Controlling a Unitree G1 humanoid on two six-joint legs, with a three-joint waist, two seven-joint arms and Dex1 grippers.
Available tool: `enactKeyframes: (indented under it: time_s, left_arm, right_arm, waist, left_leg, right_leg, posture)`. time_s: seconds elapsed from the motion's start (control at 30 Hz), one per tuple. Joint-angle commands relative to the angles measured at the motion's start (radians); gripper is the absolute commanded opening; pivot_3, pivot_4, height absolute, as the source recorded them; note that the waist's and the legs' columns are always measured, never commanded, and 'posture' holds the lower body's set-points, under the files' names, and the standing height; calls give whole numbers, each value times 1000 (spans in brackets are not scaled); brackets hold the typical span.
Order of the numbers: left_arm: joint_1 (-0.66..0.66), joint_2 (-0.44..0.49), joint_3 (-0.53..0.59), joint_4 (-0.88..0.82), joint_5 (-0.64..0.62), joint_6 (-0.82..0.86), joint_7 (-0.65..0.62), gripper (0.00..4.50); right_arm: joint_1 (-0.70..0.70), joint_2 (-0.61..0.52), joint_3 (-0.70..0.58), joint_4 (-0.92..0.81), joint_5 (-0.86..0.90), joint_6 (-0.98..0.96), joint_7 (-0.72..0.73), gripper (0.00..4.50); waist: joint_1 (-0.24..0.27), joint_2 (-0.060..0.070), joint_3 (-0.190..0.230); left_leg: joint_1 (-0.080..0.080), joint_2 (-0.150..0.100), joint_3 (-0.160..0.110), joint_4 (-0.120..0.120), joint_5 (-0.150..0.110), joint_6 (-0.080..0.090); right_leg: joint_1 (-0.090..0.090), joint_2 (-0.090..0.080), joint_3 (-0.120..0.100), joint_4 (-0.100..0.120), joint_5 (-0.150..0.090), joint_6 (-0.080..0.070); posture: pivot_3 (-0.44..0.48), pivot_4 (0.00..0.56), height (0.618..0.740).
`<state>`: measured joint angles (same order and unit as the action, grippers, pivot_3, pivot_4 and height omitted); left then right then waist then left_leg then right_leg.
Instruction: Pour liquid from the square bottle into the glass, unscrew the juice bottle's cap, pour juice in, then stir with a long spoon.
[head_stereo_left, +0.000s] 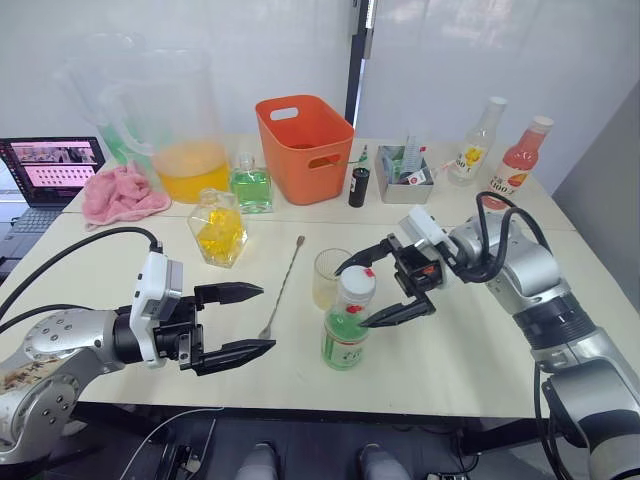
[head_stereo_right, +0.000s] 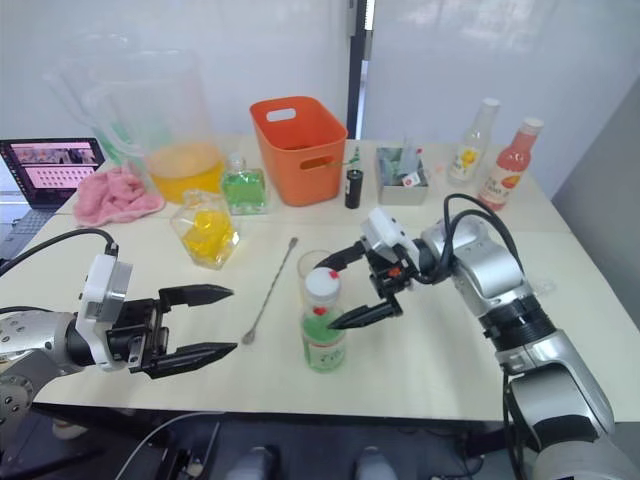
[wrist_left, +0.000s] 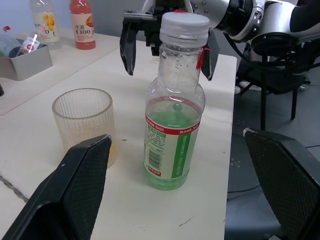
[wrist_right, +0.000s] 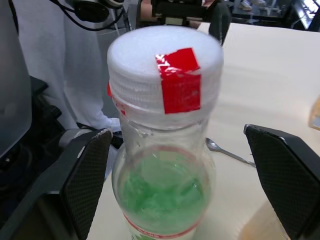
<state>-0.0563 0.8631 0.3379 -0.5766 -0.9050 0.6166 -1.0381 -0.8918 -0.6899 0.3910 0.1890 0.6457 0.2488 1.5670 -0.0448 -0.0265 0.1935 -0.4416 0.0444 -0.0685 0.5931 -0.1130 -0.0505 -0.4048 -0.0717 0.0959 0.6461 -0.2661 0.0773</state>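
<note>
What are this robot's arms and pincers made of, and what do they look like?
Both arms are rounded silver-grey metal segments with black joints, and loose black cables loop along them. Each wrist carries a white boxy housing. The left gripper and right gripper each have two long, black, tapering fingers with a textured inner face. Small red marks sit on the right gripper's body.

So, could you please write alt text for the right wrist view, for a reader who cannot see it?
A juice bottle with a white cap marked with red tape stands upright between the right gripper's open black fingers. Green liquid sits low inside, and the long spoon lies on the table behind.
</note>
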Motion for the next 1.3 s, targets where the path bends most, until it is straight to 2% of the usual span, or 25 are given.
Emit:
enactKeyframes:
  time_s: [0.03, 0.07, 0.2, 0.3, 0.33, 0.53, 0.67, 0.93, 1.03, 1.13, 1.3]
  left_arm:
    - [22, 25, 51, -42, -27, 10, 15, 4500]
    - [29, 29, 58, -46, -29, 11, 18, 4500]
    - [37, 26, 63, -48, -13, -4, 31, 4500]
    - [29, 23, 49, -41, -3, -14, 37, 4500]
    - [26, 24, 43, -39, 5, -20, 37, 4500]
    - [-11, 29, 5, -25, 4, -24, 16, 4500]
    - [-72, 18, -47, 14, 5, -26, -5, 4500]
    - [-239, -22, -163, 133, 23, -32, -78, 4500]
    - [-265, -33, -186, 156, 36, -32, -98, 4500]
    - [-315, -44, -233, 217, 60, -40, -160, 4500]
    - [-357, -43, -272, 273, 94, -52, -231, 4500]
  right_arm:
    - [-35, -25, 15, -14, 86, -9, 47, 4465]
    - [-34, -29, 22, -13, 102, -6, 47, 3946]
    - [-27, -43, 35, -17, 150, 2, 47, 2608]
    - [-7, -35, 7, -23, 152, 10, 47, 1641]
    - [2, -38, 0, -30, 151, 14, 47, 1460]
    - [88, -68, -103, -133, 132, 65, 29, 1459]
    - [165, -89, -228, -282, 185, 171, -120, 1459]
    - [440, -74, -441, -790, 270, 439, -731, 1459]
    - [476, -59, -469, -867, 292, 490, -850, 1459]
    - [567, 4, -483, -976, 278, 544, -1079, 1459]
    - [648, 67, -487, -1056, 290, 571, -1243, 1459]
  waist:
    - [-1, 0, 0]
    - [-1, 0, 0]
    - [0, 0, 0]
    - [0, 0, 0]
    - [0, 0, 0]
    - [5, 0, 0]
    - [6, 0, 0]
    - [7, 0, 0]
    - [1, 0, 0]
    - [5, -1, -1]
    - [6, -1, -1]
  left_leg:
    - [0, 0, 0, 0, 0, 0]
    - [0, 0, 0, 0, 0, 0]
    - [0, 1, 0, 0, 0, 0]
    - [0, 1, 0, 0, 0, 0]
    - [0, 1, 0, 0, 0, 0]
    - [0, 1, 0, 0, 0, 0]
    - [0, 2, 0, 0, 0, 0]
    - [0, 2, 0, 0, 0, 0]
    - [0, 2, 0, 0, 0, 0]
    - [0, 2, 0, 0, 0, 0]
    - [-2, 3, 0, 0, 0, 0]
  right_leg:
    - [0, 0, 0, 0, 0, 0]
    - [0, 0, 0, 0, 0, 0]
    - [0, 1, 0, 0, 0, -1]
    - [0, 1, 0, 0, 0, -2]
    - [0, 1, 0, 0, 0, -2]
    - [0, 2, 0, 0, 0, -1]
    - [-1, 2, 0, 0, 0, -1]
    - [-1, 3, 1, 0, 0, -1]
    - [-1, 3, 1, 0, 0, -2]
    - [0, 4, 1, 0, -1, -4]
    - [-1, 4, 1, -1, -1, -4]
  posture:
    - [0, 150, 740]
    - [0, 150, 740]
    - [0, 150, 740]
    - [0, 150, 740]
    - [0, 150, 740]
    - [0, 150, 740]
    - [0, 150, 740]
    - [0, 150, 740]
    - [0, 150, 740]
    - [0, 150, 740]
    - [0, 150, 740]
